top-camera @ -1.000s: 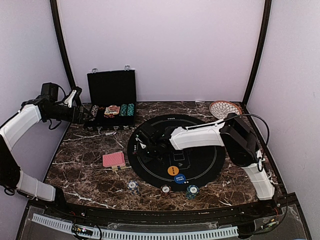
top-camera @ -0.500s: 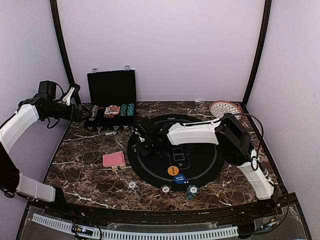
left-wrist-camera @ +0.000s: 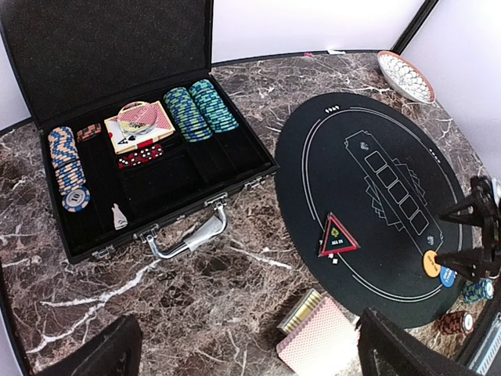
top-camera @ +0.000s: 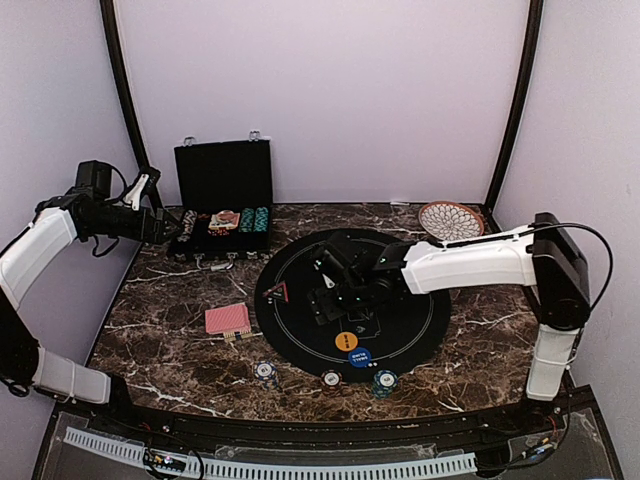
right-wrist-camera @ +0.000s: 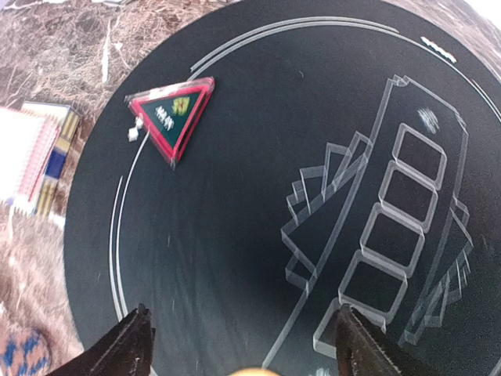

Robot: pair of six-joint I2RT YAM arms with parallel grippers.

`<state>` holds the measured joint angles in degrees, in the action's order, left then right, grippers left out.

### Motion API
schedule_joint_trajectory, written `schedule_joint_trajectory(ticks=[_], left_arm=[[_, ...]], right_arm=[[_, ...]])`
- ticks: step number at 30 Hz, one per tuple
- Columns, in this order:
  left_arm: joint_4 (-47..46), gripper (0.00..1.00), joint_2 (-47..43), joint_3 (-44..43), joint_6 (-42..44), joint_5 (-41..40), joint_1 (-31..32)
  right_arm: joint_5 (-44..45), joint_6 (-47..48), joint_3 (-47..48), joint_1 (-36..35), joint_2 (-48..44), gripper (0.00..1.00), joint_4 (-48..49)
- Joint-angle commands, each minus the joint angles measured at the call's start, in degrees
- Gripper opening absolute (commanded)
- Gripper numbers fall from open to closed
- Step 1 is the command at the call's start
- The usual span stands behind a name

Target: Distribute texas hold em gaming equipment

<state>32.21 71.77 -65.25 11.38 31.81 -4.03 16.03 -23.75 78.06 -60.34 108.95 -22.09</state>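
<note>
The red triangle lies flat at the left edge of the round black mat. My right gripper hovers over the mat just right of the triangle, open and holding nothing. On the mat's near side sit an orange disc and a blue disc. A red-backed card deck rests on the marble left of the mat. Three stacks of poker chips stand along the front. My left gripper is open, high beside the case.
An open black case at the back left holds chip stacks, cards and dice. A patterned wicker plate stands at the back right. Purple walls enclose the marble table.
My right gripper has opened, left the red triangle on the mat's left edge and drawn back to the right. The left arm has barely moved.
</note>
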Motion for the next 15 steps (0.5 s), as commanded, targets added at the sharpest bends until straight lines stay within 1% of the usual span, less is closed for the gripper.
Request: schedule_joint_trajectory(ticks=[1,4,10,15], left_arm=[[1.28,0.99,-1.36,-1.49,0.36,1.82,-0.28],[1.27,0.99,-1.13,-1.73,0.25,2.30,-0.26],[1.40,0.99,-0.97,-2.26,-0.03,2.96,-0.27],[1.75,0.99,-1.10,-2.69,0.04,3.18,-0.27]], right_arm=[[3.38,-6.27,-5.61,-3.07,-2.97,0.82,-3.76],[3.45,-8.07,-7.91,-4.17,-4.23,0.81,-4.63],[3.35,-10.32,-9.26,-4.61,-3.72,0.70,-5.66],[3.22,-11.17,-10.30,-4.79,-3.05,0.67,-5.85]])
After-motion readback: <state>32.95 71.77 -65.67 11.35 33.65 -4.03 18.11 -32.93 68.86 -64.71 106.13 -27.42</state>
